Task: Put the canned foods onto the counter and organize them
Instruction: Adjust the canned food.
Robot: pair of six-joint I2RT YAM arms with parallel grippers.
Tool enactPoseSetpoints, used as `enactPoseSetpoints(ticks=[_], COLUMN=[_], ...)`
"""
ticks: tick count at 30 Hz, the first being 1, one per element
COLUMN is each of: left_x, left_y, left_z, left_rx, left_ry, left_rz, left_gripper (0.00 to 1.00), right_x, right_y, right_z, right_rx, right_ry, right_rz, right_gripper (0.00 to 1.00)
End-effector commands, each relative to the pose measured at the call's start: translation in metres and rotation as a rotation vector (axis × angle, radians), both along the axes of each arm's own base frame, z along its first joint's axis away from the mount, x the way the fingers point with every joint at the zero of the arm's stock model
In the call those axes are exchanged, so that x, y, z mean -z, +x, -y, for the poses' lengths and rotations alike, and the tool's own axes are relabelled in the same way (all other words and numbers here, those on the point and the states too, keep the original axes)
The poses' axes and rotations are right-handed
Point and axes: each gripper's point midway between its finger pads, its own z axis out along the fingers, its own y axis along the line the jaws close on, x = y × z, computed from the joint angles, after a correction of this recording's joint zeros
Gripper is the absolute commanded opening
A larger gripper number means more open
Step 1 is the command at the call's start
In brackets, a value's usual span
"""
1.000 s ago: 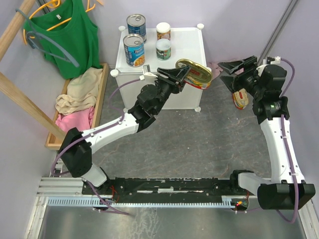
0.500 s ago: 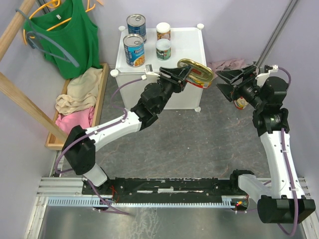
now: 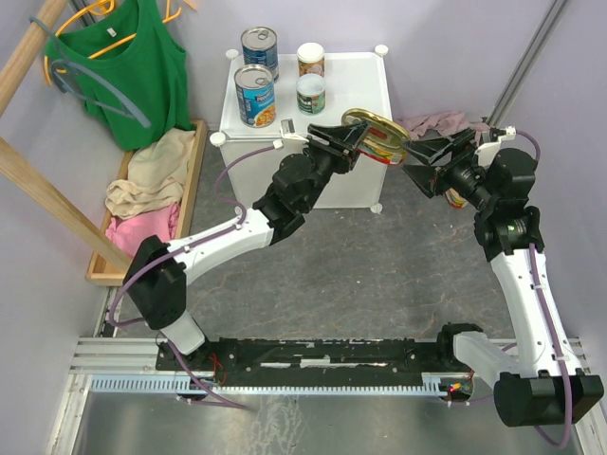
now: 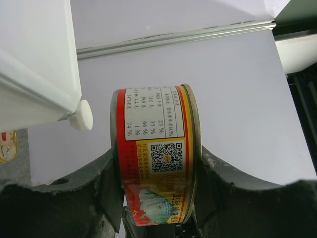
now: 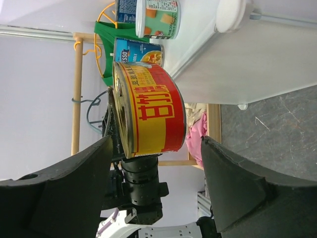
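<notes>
My left gripper [image 3: 365,140] is shut on a flat oval gold tin with a red label [image 3: 377,135], held level in the air off the front right corner of the white counter [image 3: 356,90]. In the left wrist view the tin [image 4: 153,158] sits clamped between both fingers. My right gripper [image 3: 419,167] is wide open just right of that tin. In the right wrist view the tin [image 5: 148,109] lies between and beyond my spread fingers [image 5: 64,193], untouched. Two tall blue cans [image 3: 254,95] and two small white-topped cans [image 3: 311,93] stand on the counter. A second oval tin [image 3: 458,197] lies on the floor behind my right gripper.
A wooden tray of clothes [image 3: 142,190] lies left of the counter, with a green top on a hanger [image 3: 133,66] above it. A pink cloth [image 3: 436,123] lies on the floor right of the counter. A round counter knob [image 4: 81,115] is close to the held tin.
My right gripper has swung left, still open, up to the tin. My left arm has carried the tin slightly right.
</notes>
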Motion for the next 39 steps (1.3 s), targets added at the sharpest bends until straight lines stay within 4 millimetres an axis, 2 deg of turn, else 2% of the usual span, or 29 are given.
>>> enactPoseSetpoints(ticks=[1, 16, 30, 34, 39], left_x=[-0.069, -0.067, -0.064, -0.06, -0.056], left_y=[-0.008, -0.009, -0.012, -0.011, -0.011], left_z=[-0.01, 0.001, 0.009, 0.009, 0.011], left_rx=[-0.016, 0.008, 0.03, 0.029, 0.037], left_ry=[-0.144, -0.153, -0.164, -0.168, -0.17], left_rz=[0.135, 0.129, 0.121, 0.115, 0.108], left_gripper=[0.03, 0.03, 0.03, 0.03, 0.03], right_x=[-0.019, -0.024, -0.021, -0.02, -0.017], right_y=[-0.004, 0.004, 0.018, 0.023, 0.029], right_z=[-0.003, -0.011, -0.015, -0.015, -0.017], right_rx=[-0.009, -0.027, -0.024, -0.02, -0.03], right_ry=[0.008, 0.034, 0.038, 0.04, 0.053], right_rz=[0.081, 0.102, 0.115, 0.119, 0.118], right_gripper=[0.8, 0.76, 0.66, 0.61, 0.46])
